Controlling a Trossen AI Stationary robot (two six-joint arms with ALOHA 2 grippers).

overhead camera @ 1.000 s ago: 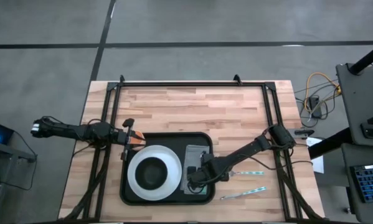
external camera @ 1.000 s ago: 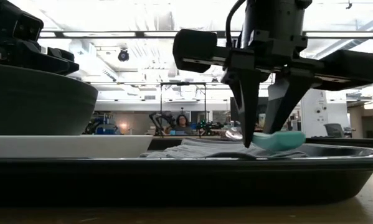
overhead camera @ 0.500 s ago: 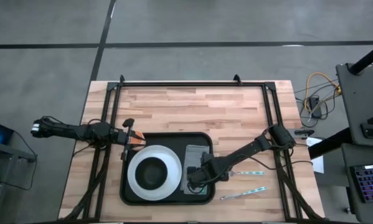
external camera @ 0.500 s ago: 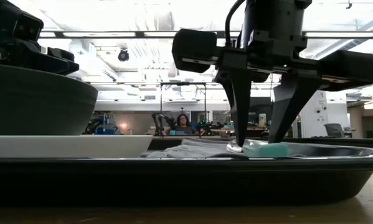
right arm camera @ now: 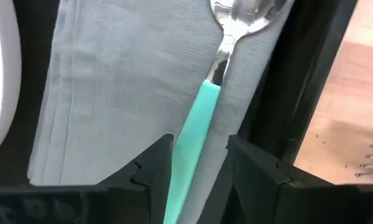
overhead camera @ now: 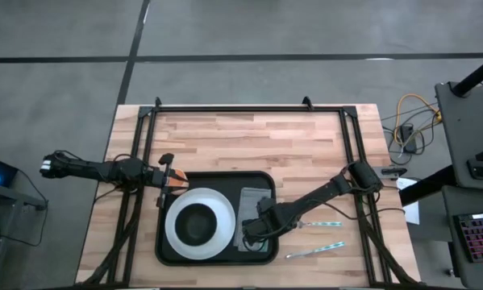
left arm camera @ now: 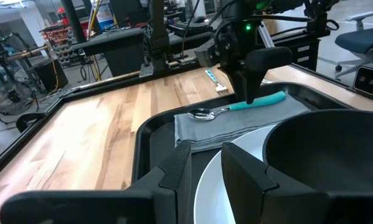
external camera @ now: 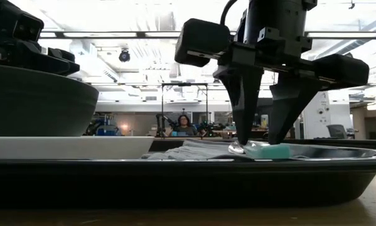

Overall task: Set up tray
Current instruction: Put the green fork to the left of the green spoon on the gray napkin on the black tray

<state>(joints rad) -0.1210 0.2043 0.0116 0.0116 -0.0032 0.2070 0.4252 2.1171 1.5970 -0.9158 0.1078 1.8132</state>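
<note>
The tray (overhead camera: 215, 259) is seen on the wooden table (overhead camera: 249, 137), at about 6 o'clock from the middle of the table in the high view. A white plate (overhead camera: 176, 229) is set in the tray's 9 o'clock half, and a dark bowl (overhead camera: 197, 224) is set on the plate. A grey napkin (overhead camera: 253, 199) is laid in the tray's 3 o'clock half. A spoon (right arm camera: 198, 124) with a green handle is laid on the napkin, with its shiny end pointed toward 12 o'clock.

The right gripper (right arm camera: 197, 163) is held just above the spoon's handle. Its fingers are spread apart on either side of the handle, and the spoon is not gripped; it lies flat on the napkin. The left gripper (overhead camera: 173, 181) is parked at the tray's 10 o'clock corner, and nothing is held between its fingers, which are parted only a little.

Two more pieces of cutlery (overhead camera: 318, 238) are seen on the table, near the tray's 3 o'clock side.

The step in hand looks like the spoon being let go. Next, the right gripper would need to be lifted straight up, so the spoon is not knocked, and then taken toward 3 o'clock for the next piece
</note>
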